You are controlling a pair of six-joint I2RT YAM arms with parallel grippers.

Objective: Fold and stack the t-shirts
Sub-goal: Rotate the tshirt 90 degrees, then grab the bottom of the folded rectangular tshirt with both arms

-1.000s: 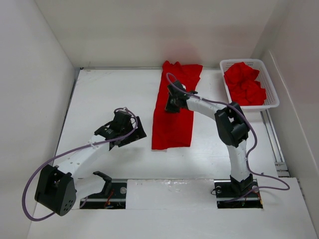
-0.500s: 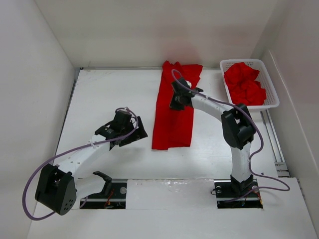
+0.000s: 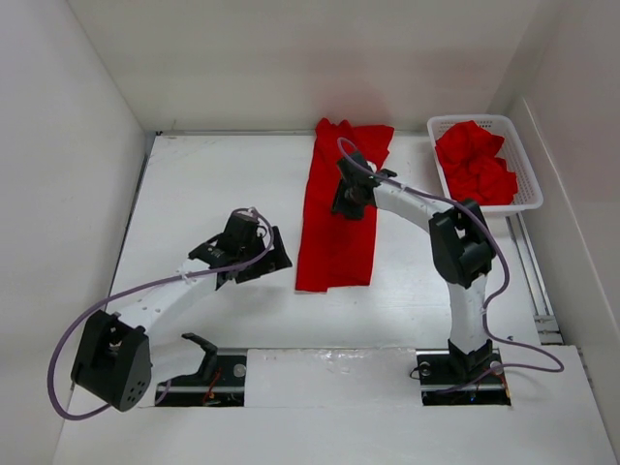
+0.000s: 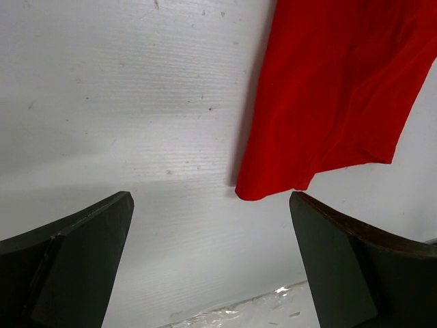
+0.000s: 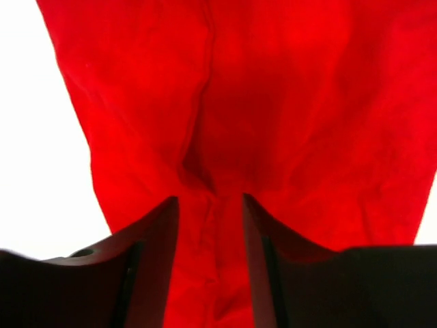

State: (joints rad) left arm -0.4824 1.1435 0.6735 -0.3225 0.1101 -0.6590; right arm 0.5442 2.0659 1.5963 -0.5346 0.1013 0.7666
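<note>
One t-shirt (image 3: 334, 242), left of the white basket (image 3: 531, 184), lies as a long strip; we judge only crosswise folds remain. Crumpled t-shirts (image 3: 475, 165) fill the basket; nothing is stacked. Right gripper (image 3: 347, 199), over the strip: narrow, and we cannot tell if it pinches. Left gripper (image 3: 266, 257), farther left: wide, empty.

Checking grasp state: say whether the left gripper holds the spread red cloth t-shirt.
No, the left gripper stands open above the white table, beside the red cloth t-shirt.

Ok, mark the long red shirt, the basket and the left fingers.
long red shirt (image 3: 334, 242), top view, middle of the cloth
basket (image 3: 470, 118), top view, far rim
left fingers (image 4: 75, 260), left wrist view, surface of one finger
</note>
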